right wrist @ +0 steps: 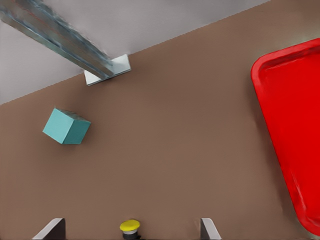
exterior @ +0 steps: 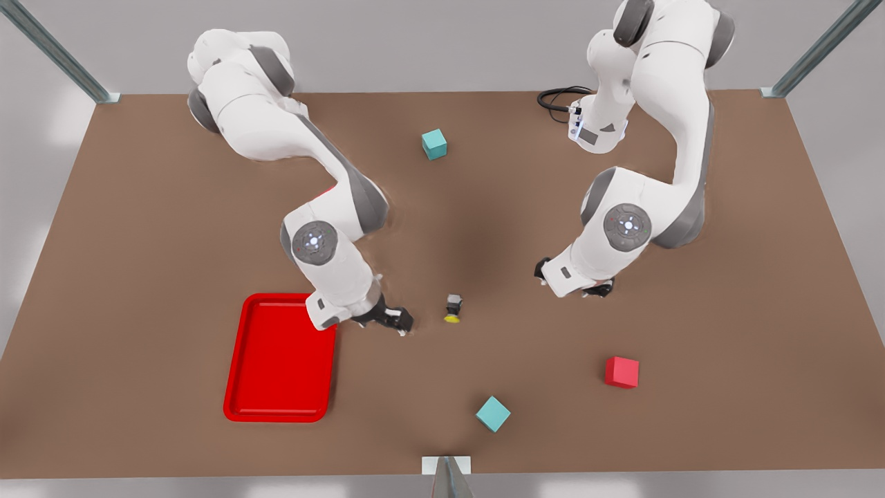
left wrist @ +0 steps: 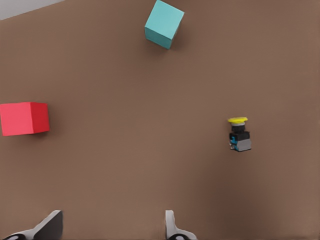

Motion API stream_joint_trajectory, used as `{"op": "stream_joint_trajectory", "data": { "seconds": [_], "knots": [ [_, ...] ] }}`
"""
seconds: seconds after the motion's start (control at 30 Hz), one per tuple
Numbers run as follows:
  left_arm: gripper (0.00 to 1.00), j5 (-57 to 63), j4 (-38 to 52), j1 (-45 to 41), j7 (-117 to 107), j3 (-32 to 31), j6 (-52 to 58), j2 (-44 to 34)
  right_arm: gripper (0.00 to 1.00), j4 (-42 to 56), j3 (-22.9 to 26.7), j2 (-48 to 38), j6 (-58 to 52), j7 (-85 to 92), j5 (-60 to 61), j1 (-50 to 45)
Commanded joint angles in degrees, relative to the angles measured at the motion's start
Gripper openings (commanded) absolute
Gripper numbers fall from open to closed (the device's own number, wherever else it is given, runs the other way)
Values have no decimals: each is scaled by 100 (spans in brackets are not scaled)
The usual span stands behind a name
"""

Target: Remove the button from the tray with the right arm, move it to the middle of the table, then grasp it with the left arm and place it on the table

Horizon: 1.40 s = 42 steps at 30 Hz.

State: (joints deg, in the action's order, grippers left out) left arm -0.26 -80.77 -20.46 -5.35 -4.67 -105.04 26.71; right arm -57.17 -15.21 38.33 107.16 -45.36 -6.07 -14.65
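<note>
The button (exterior: 453,308), yellow cap on a grey-black body, rests on the brown table (exterior: 138,242) near its middle, between the two arms. My right gripper (exterior: 401,325) hangs low just to the front view's left of it, open; from the right wrist, the button (right wrist: 130,226) shows between the spread fingertips (right wrist: 209,228), untouched. The red tray (exterior: 280,360) lies empty beside that arm. My left gripper (exterior: 572,285) hovers to the front view's right, open. Seen from the left wrist, the button (left wrist: 239,135) lies off to one side of the fingers (left wrist: 172,227).
One teal cube (exterior: 434,144) sits at the back middle, another (exterior: 493,413) near the front edge. A red cube (exterior: 621,372) lies at the front view's right. A black cable (exterior: 556,100) coils at the back by the arm base.
</note>
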Motion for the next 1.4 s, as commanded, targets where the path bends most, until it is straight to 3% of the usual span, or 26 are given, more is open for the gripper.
{"op": "stream_joint_trajectory", "data": {
  "seconds": [0.0,0.07,0.1,0.3,0.6,0.67,1.37],
  "knots": [
    [100,8,9,-335,-2372,-16,-1052,352,100,-1206,18,-1256,-1805,3340,10,910],
    [100,8,0,-485,-3269,-271,-1799,756,100,-3333,88,-2478,-618,4395,18,2044],
    [100,8,0,-485,-3305,-394,-1993,862,100,-3371,62,-2576,-670,4430,18,2229],
    [100,35,9,-793,-3973,-412,-3075,1600,100,-2765,71,-2541,-1215,4360,-34,2326],
    [100,17,9,-1039,-4228,-543,-3540,2224,100,-2677,88,-2532,-1417,4351,1,2361],
    [100,492,0,-1074,-4184,-543,-3602,2251,100,-2624,88,-2523,-1426,4325,-43,2361],
    [100,509,62,-1065,-3007,-552,-3734,2629,100,-2466,88,-2418,-1312,4352,-43,2370]
  ]
}}
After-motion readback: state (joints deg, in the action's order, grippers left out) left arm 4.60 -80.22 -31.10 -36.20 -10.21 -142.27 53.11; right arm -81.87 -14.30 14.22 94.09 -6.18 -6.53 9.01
